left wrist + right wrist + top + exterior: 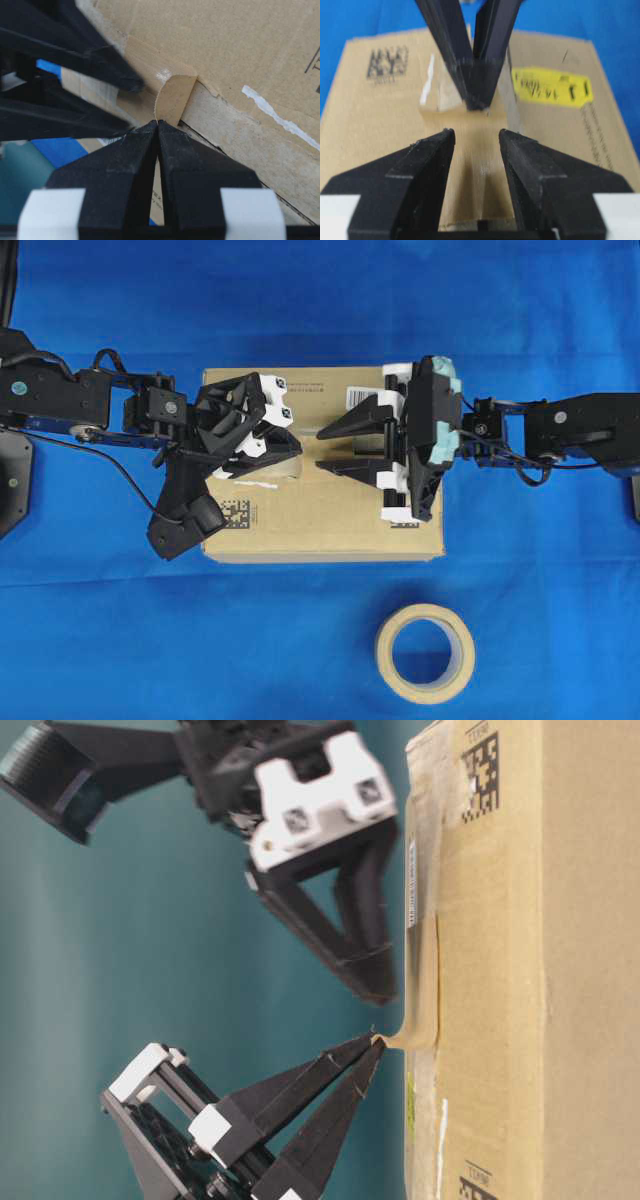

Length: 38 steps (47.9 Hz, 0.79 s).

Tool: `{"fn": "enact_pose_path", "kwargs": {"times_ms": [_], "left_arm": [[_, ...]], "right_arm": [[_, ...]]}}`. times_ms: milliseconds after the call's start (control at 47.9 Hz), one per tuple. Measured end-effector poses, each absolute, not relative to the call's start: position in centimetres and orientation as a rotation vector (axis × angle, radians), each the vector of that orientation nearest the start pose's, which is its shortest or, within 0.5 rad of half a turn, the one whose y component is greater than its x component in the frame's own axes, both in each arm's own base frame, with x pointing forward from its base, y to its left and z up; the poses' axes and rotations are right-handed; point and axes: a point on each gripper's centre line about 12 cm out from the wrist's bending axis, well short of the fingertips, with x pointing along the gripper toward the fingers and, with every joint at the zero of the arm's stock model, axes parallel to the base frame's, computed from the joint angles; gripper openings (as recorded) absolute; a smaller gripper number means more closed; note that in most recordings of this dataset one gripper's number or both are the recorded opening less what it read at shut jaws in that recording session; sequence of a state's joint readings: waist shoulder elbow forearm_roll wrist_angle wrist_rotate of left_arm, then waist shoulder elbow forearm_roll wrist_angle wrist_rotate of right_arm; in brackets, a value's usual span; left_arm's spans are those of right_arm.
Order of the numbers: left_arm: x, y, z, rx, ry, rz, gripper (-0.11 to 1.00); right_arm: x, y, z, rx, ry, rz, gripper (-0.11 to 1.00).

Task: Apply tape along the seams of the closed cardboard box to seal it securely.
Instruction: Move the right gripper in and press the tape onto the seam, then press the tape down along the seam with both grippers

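The cardboard box (330, 520) lies flat with its yellow sticker (552, 87) on top. A tan strip of tape (475, 170) runs along the top's middle line. One end curls up off the box (172, 97) and is pinched in my left gripper (158, 122), which is shut on it just above the surface (378, 1040). My right gripper (476, 135) is open, its fingers straddling the flat part of the tape, tips facing the left gripper (298, 450). The seam (215, 145) shows as a dark slit beside the lifted end.
A beige tape roll (425, 652) lies on the blue cloth in front of the box. Pale old tape remains (280, 122) streak the box top. Black square codes (480, 760) mark the box near its ends.
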<state>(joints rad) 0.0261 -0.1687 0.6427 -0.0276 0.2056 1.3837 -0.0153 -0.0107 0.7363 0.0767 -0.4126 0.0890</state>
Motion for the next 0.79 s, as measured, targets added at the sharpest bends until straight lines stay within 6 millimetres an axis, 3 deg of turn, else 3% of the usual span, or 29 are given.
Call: {"fn": "enact_pose_path", "kwargs": {"times_ms": [793], "left_arm": [[36.7, 1.2, 21.5, 1.283, 0.612, -0.456, 0.0]], "right_arm": [[39.9, -1.2, 17.1, 0.159, 0.387, -0.08, 0.49]]}}
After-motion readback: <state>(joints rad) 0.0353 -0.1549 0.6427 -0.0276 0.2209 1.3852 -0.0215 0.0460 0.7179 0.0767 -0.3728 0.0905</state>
